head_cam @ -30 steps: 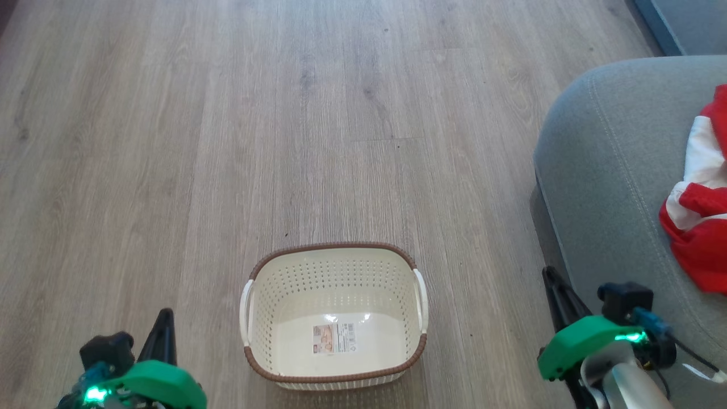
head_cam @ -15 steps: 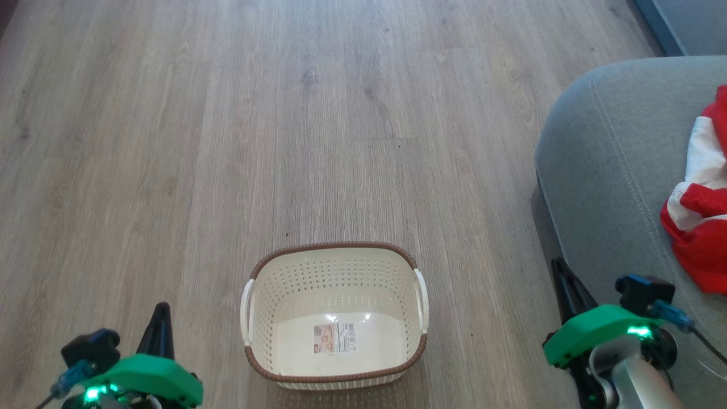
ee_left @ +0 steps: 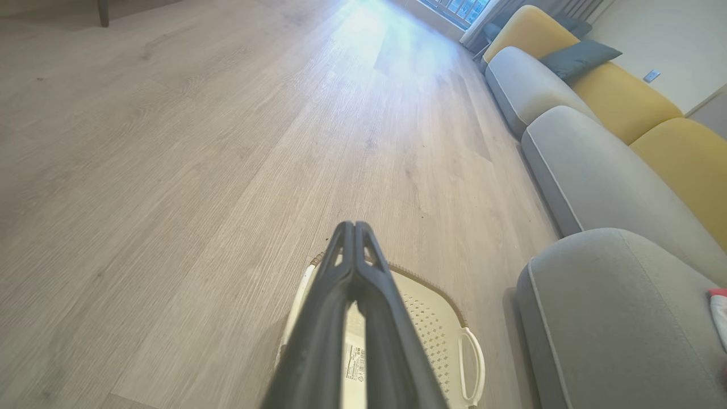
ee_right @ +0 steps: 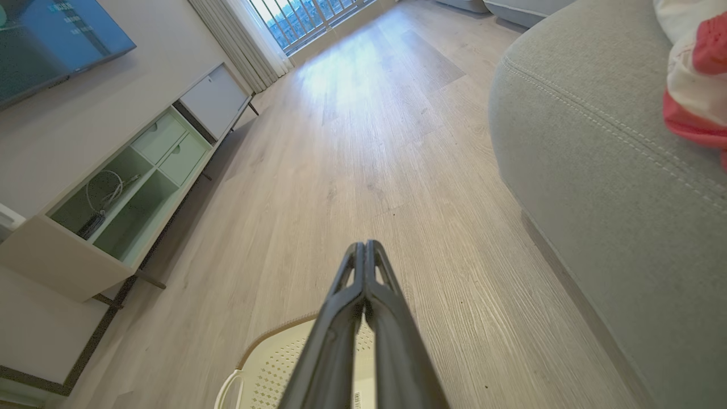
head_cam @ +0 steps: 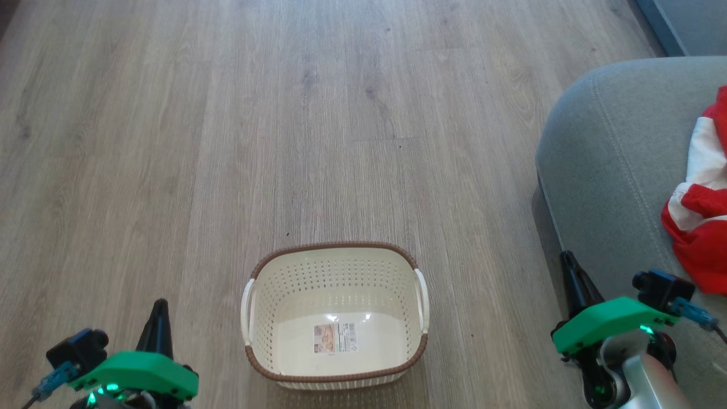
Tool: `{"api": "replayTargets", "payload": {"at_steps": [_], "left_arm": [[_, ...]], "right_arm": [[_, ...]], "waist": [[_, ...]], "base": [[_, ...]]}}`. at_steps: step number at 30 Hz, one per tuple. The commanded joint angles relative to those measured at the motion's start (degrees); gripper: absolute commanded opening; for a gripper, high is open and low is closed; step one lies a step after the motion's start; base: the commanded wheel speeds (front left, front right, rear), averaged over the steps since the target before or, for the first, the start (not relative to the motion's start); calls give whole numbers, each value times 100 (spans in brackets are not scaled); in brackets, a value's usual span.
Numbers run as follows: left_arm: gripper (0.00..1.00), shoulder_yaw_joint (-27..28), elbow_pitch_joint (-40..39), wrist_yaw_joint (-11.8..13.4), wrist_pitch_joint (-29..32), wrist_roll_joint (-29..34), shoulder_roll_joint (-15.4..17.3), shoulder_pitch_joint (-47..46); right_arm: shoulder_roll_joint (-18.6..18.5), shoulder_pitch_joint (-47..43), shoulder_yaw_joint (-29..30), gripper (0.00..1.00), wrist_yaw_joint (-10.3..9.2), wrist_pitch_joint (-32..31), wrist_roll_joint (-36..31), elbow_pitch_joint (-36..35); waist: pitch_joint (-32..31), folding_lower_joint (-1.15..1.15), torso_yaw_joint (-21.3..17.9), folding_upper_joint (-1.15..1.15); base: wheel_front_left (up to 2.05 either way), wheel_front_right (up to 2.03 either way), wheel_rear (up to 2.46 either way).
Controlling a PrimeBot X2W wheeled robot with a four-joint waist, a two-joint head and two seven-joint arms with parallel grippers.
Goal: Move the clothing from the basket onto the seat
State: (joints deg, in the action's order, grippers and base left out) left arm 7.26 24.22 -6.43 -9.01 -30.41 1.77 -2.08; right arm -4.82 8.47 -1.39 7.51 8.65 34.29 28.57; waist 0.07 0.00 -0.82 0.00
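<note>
- The wooden floor (head_cam: 284,113) is the biggest thing before me; the basket stands on it, and the seat rises from it at my right side.
- The seat (head_cam: 613,170) is a wide grey cushion with a rounded corner and a stitched seam; the clothing lies on top of it, well apart from the basket.
- The basket (head_cam: 335,246) sits between my two arms, upright; I see no fabric inside it, so I judge that the moving is not yet done.
- The clothing (head_cam: 701,250) is a red and white heap at the right edge of the head view, and part of it is cut off there; I judge it soft, light and limp, not fragile; it would hang and stretch when lifted, and a thin single layer could slip out; if I must take it, a raised thick fold on top of the heap is the best place to pinch.
- My left gripper (ee_left: 354,227) has its two fingers pressed together on nothing; it hangs over the floor to the left of the basket.
- My right gripper (ee_right: 363,245) is likewise pressed together and holds nothing; it is near the front edge of the seat.
- The paper label (head_cam: 334,338) lies flat on the basket's floor.
</note>
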Motion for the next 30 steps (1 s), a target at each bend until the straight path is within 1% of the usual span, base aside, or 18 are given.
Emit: {"api": "replayTargets", "payload": {"at_steps": [1,30], "left_arm": [[0,24,-222,-27,48,-167,49,-267],[0,-6,-472,-52,522,-2062,68,-312]], "right_arm": [[15,150,29,0,-1,-35,169,-235],[71,31,271,0,-1,-503,1939,-620]], "waist": [[0,0,1,0],[3,0,27,0]], "base": [[0,0,0],[0,0,0]]}}
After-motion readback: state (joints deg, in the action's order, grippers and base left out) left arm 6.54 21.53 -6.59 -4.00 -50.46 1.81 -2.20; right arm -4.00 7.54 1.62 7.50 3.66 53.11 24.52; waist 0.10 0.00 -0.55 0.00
